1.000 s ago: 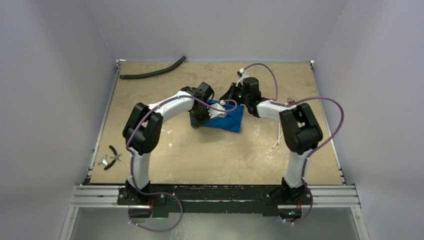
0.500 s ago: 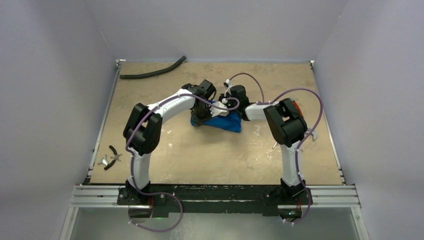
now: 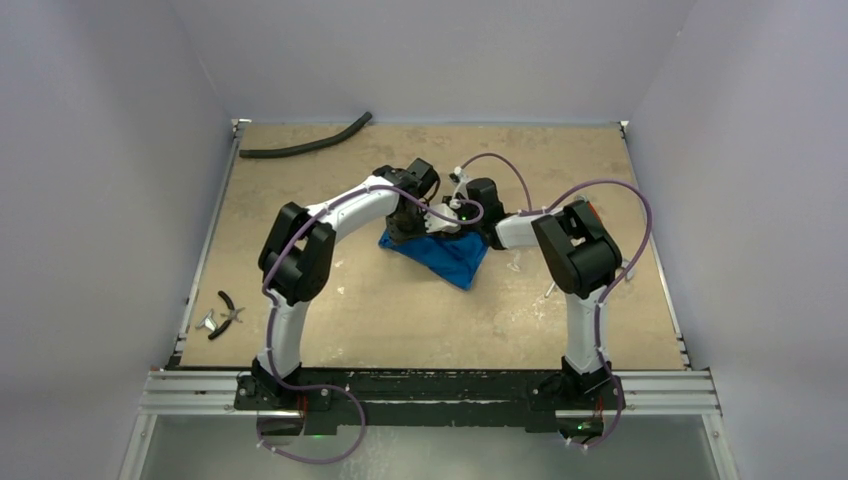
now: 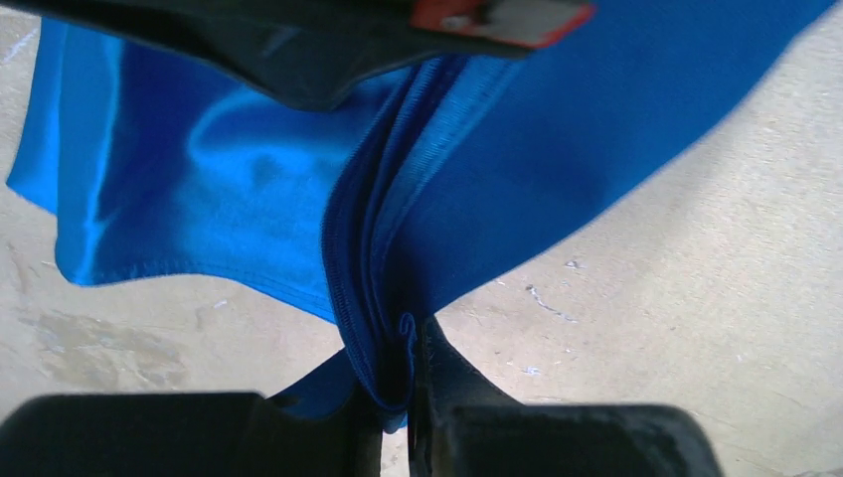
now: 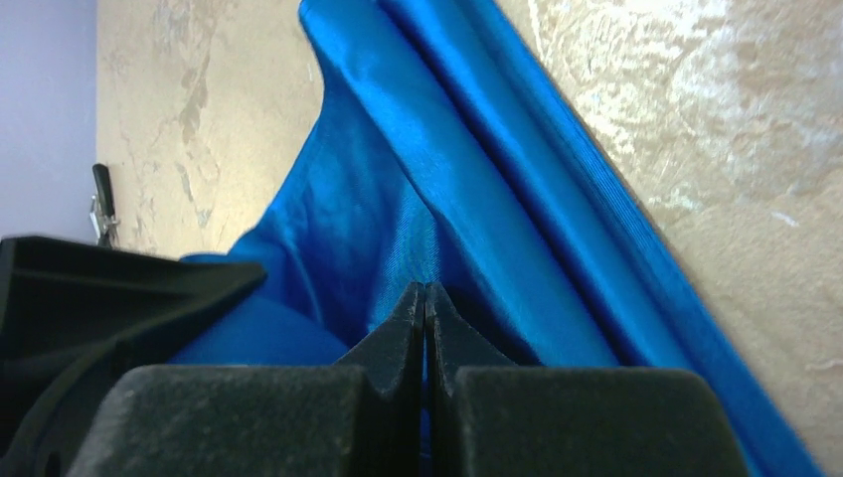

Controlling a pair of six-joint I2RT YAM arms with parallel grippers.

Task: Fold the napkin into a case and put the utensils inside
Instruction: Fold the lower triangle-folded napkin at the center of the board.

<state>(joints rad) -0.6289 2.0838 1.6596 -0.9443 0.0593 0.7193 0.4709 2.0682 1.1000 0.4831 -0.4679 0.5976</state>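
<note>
The blue napkin (image 3: 450,258) hangs bunched at the table's middle, held up between both grippers, with one corner drooping toward the near right. My left gripper (image 3: 408,222) is shut on a folded, hemmed edge of the napkin (image 4: 383,298). My right gripper (image 3: 453,217) is shut on another fold of the napkin (image 5: 398,219), close beside the left one. The cloth is a loose folded bundle, not a flat pouch. One thin utensil tip (image 3: 549,291) shows on the table beside the right arm; the rest of the utensils are hidden behind that arm.
A black curved hose (image 3: 305,143) lies at the far left. Small pliers (image 3: 224,312) lie near the left edge. A red-handled tool (image 3: 592,210) peeks out behind the right arm. Grey walls enclose the table on three sides.
My right gripper has swung left to meet the left gripper, carrying its napkin edge over. The napkin has gone from lying spread out to a lifted bundle with a drooping corner.
</note>
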